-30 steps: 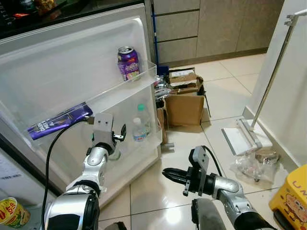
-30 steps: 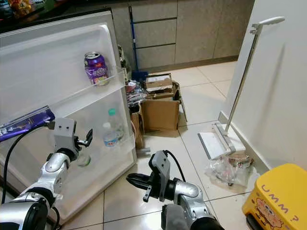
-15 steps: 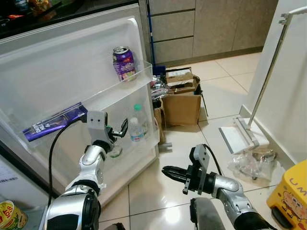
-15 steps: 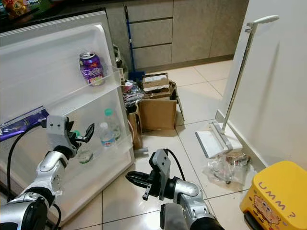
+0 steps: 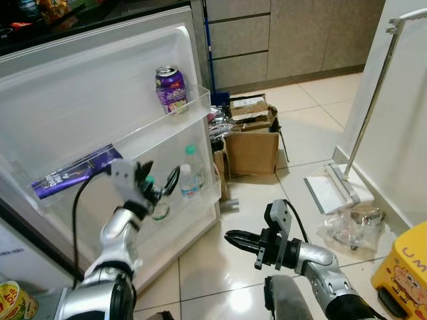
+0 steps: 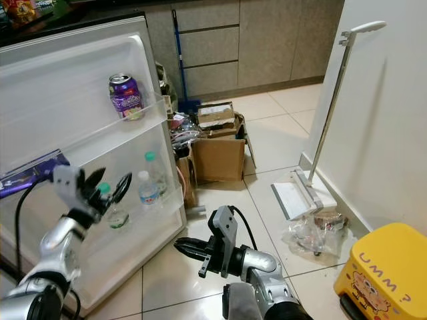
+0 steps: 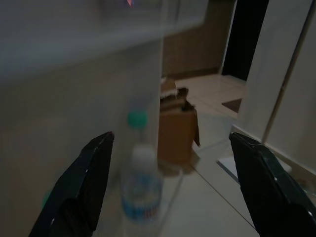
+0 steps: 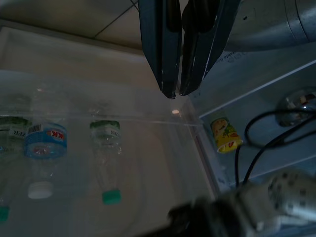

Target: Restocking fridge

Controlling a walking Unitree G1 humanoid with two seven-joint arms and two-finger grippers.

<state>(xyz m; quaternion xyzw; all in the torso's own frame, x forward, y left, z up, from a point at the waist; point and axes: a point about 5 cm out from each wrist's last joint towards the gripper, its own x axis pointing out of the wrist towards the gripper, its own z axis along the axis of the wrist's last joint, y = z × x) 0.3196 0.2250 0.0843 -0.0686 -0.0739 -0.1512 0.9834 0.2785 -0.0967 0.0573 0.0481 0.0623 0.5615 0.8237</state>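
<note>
The fridge door (image 5: 80,100) stands open on my left. Its upper shelf carries a purple can (image 5: 171,89) and a purple packet (image 5: 70,173). The clear lower shelf (image 5: 207,200) holds a tall green-capped bottle (image 5: 193,163), a blue-labelled bottle (image 5: 189,185) and a small green-capped bottle (image 5: 158,208). My left gripper (image 5: 159,180) hangs open just in front of that shelf, its fingers (image 7: 84,182) spread wide with nothing between them. My right gripper (image 5: 233,237) is shut and empty, low over the floor tiles and pointing toward the door.
Open cardboard boxes (image 5: 255,140) stand on the floor beside the door's end. A flat mop (image 5: 337,188) leans on the right wall, with a plastic bag (image 5: 350,230) and a yellow box (image 5: 405,273) near it. A yellow can (image 5: 13,301) lies at my lower left.
My left wrist has rolled and its fingers have spread wider, drawing slightly back from the lower shelf. The right arm has stayed put. The camera shifted a little.
</note>
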